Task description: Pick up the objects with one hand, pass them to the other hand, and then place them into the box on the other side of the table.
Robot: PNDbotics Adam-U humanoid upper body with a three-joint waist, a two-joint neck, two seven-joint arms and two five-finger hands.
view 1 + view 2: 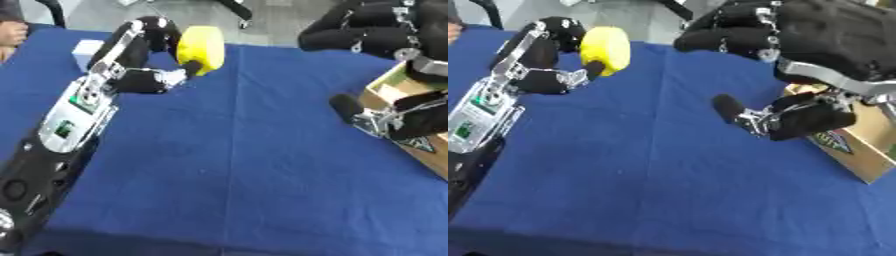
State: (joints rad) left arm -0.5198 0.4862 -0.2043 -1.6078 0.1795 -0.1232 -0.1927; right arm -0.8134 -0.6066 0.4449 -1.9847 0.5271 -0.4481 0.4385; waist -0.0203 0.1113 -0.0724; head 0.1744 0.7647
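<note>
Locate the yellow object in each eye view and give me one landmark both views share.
Left eye view: the yellow object sits in the upper middle-left, held in the curled fingers of the left hand, above the blue tablecloth.
Right eye view: the same object lies further left, near the upper left.
Shared landmark: the cardboard box at the table's right edge, beside the right hand.

Left arm (74, 107): silver plate, green marks, black casing. Left hand (144, 55) black, silver links. Right hand (798, 117) black, silver joints.
</note>
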